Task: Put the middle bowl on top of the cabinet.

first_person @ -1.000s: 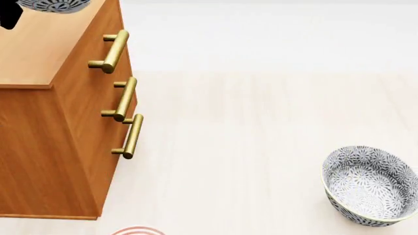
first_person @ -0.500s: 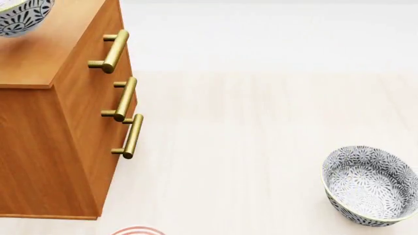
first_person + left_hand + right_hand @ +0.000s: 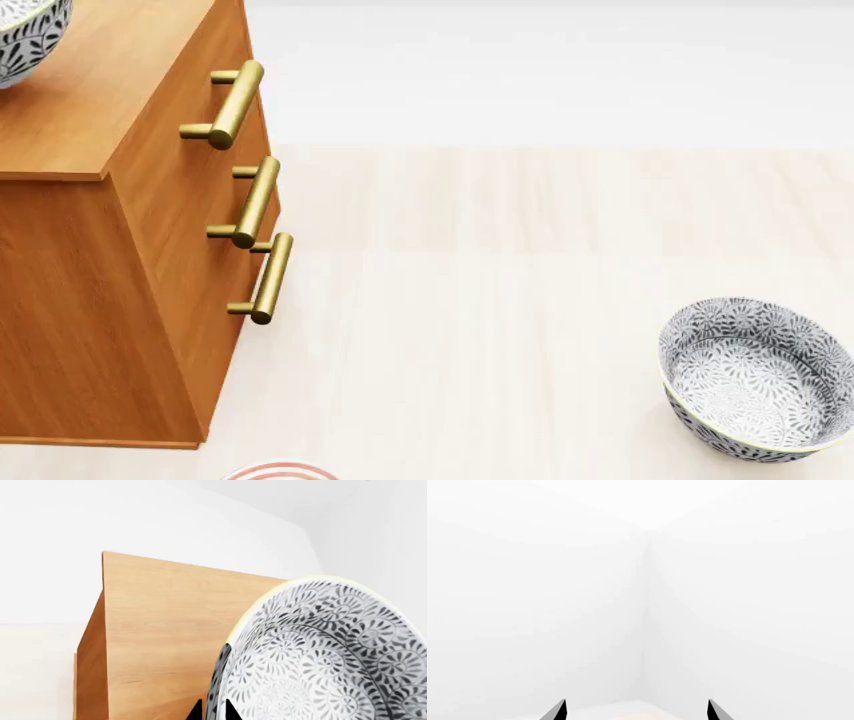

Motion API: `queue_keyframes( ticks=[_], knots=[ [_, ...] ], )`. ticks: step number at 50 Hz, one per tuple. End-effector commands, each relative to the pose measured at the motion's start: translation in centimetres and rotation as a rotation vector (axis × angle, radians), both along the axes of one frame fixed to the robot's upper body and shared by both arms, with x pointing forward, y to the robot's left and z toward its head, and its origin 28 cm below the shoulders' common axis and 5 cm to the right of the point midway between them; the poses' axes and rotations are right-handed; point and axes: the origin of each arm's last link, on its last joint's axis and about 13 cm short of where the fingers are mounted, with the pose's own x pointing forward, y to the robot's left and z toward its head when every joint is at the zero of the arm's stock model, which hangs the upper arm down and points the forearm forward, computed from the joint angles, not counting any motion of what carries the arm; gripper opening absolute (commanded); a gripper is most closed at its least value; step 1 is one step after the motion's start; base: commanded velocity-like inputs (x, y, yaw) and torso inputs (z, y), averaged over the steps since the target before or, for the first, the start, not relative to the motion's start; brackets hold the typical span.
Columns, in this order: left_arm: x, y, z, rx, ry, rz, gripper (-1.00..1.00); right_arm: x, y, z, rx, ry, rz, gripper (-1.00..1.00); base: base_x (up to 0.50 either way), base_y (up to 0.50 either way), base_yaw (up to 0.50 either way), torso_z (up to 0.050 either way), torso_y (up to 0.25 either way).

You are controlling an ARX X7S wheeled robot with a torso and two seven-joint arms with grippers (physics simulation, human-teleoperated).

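The middle bowl (image 3: 24, 40) sits at the far-left edge of the cabinet (image 3: 107, 110) top, at about ten o'clock in the head view, tilted and largely cut off by the frame. The left end effector (image 3: 212, 711) pinches its rim between thin black tips. To finish well, I judge the bowl should be levelled and lowered until its base rests flat, well inboard of the edges, before letting go. The right end effector (image 3: 636, 711) is spread wide, facing blank walls. Another bowl (image 3: 754, 380) rests on the table at four o'clock.
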Motion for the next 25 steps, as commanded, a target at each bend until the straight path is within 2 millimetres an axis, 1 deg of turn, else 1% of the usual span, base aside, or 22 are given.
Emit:
queue_keyframes(
  ticks=[1, 8, 14, 15, 16, 19, 25],
  knots=[
    [0.2, 0.1, -0.7, 0.034, 0.022, 0.015, -1.00, -0.1, 0.0, 0.1, -0.003, -0.001, 0.002, 1.00, 0.00, 0.00, 0.00, 0.000, 0.000],
    [0.2, 0.0, -0.8, 0.046, 0.028, 0.016, -1.00, -0.1, 0.1, 0.1, -0.002, -0.004, 0.003, 1.00, 0.00, 0.00, 0.00, 0.000, 0.000],
    [0.3, 0.1, -1.4, 0.061, 0.058, 0.012, -1.00, -0.2, 0.1, 0.2, -0.005, -0.016, -0.002, 1.00, 0.00, 0.00, 0.00, 0.000, 0.000],
    [0.3, 0.1, -1.7, 0.125, 0.089, 0.013, 1.00, -0.2, 0.0, 0.2, -0.004, -0.015, -0.002, 1.00, 0.00, 0.00, 0.00, 0.000, 0.000],
    [0.4, 0.1, -1.8, 0.054, 0.070, -0.001, 1.00, -0.2, 0.1, 0.1, -0.004, -0.014, -0.001, 1.00, 0.00, 0.00, 0.00, 0.000, 0.000],
    [0.3, 0.2, -2.0, 0.090, 0.102, 0.015, 1.00, -0.2, 0.1, 0.2, -0.003, -0.017, -0.001, 1.00, 0.00, 0.00, 0.00, 0.000, 0.000],
    [0.3, 0.2, -1.4, 0.114, 0.086, 0.031, 1.00, -0.2, 0.1, 0.1, -0.002, -0.015, -0.001, 1.00, 0.00, 0.00, 0.00, 0.000, 0.000]
  ],
)
